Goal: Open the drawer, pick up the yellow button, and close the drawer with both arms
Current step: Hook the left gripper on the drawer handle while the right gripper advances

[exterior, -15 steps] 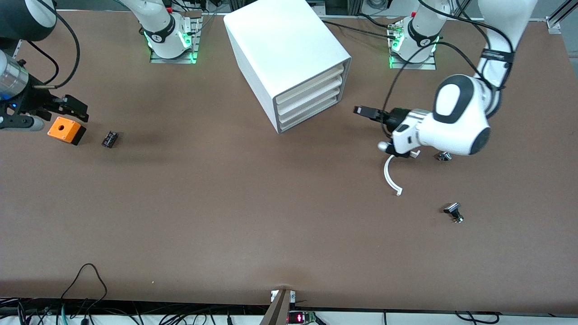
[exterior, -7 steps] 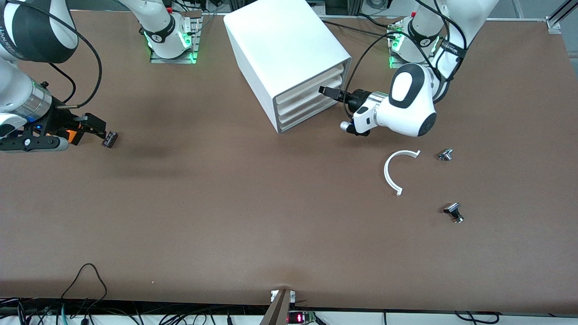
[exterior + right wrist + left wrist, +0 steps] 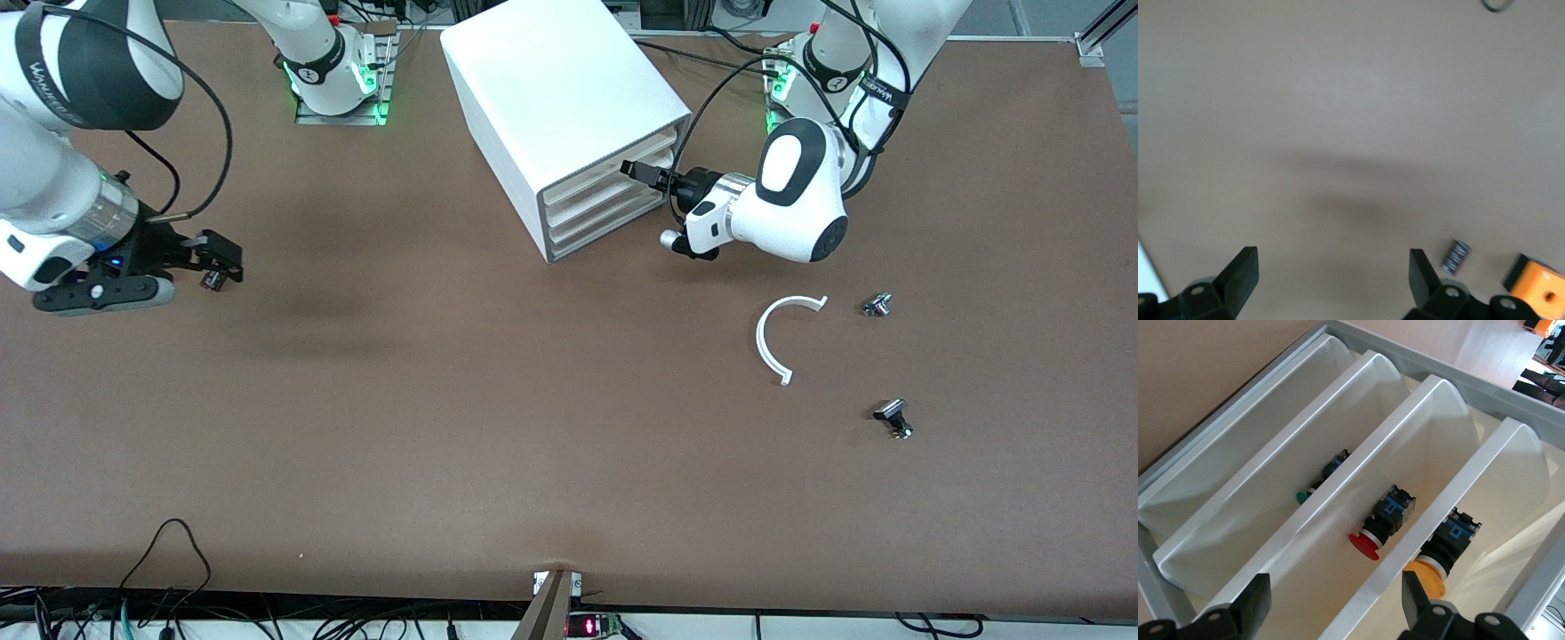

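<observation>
The white cabinet (image 3: 551, 89) stands at the robots' side of the table, and all four drawers look pushed in. My left gripper (image 3: 640, 171) is open right in front of the drawer fronts (image 3: 605, 182), level with the upper ones. In the left wrist view my open left gripper (image 3: 1336, 607) faces the slat fronts (image 3: 1338, 487). The orange-capped button (image 3: 1426, 577) lies inside the drawer at one end of the stack. Red-capped (image 3: 1366, 545) and green-capped (image 3: 1302, 497) buttons lie in the drawers beside it. My right gripper (image 3: 222, 258) is open and empty, high over the table toward the right arm's end.
A small black ribbed block (image 3: 212, 280) lies below my right gripper and shows in the right wrist view (image 3: 1459, 255) beside the orange box (image 3: 1538, 290). A white curved strip (image 3: 772, 342) and two small metal parts (image 3: 877, 305) (image 3: 893, 418) lie toward the left arm's end.
My left gripper has moved from over the table up to the drawer fronts. My right arm has moved toward the middle and now covers the orange box in the front view.
</observation>
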